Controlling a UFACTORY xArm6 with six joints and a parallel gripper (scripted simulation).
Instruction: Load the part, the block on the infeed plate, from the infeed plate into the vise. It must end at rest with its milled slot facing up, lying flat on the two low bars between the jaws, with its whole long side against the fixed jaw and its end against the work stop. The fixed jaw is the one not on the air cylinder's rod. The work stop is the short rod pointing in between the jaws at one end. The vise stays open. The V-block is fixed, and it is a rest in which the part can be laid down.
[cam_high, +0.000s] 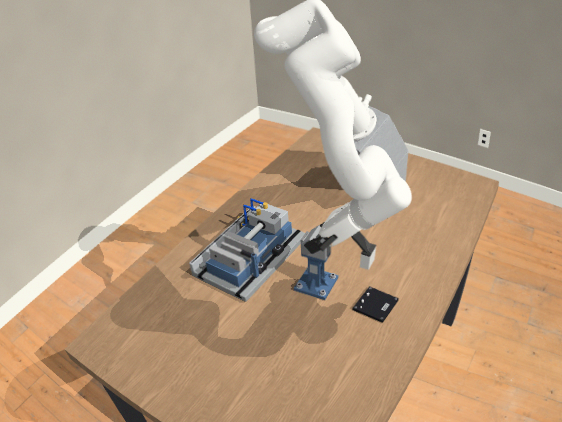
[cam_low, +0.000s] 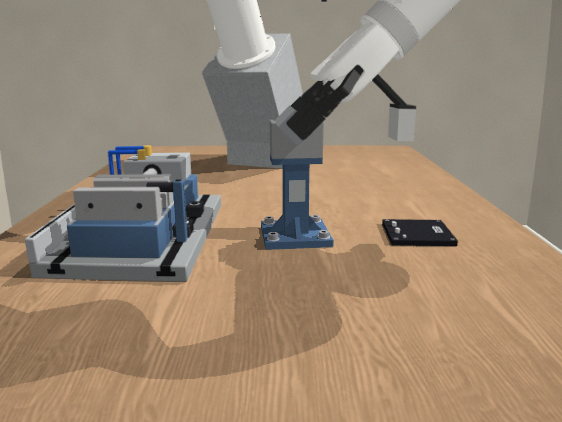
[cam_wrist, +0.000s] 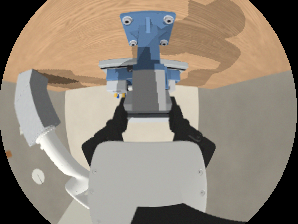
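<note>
The part (cam_wrist: 148, 95) is a grey block lying tilted in the V-block (cam_low: 297, 142) on top of the blue post (cam_low: 296, 203). My gripper (cam_low: 315, 112) comes down at a slant from the right and is shut on the part, one black finger on each side, as the wrist view shows for the gripper (cam_wrist: 148, 106). In the top view the gripper (cam_high: 317, 245) hides most of the part. I cannot tell which way the slot faces. The black infeed plate (cam_low: 419, 232) lies bare to the right. The vise (cam_low: 125, 220) stands open at the left, well apart from the gripper.
The post's bolted base (cam_low: 294, 237) sits between the vise and the infeed plate (cam_high: 375, 304). The vise (cam_high: 247, 245) has its air cylinder with blue hoses (cam_low: 125, 152) at the far end. A small grey box hangs from my wrist. The arm's base (cam_low: 250, 100) stands behind the post.
</note>
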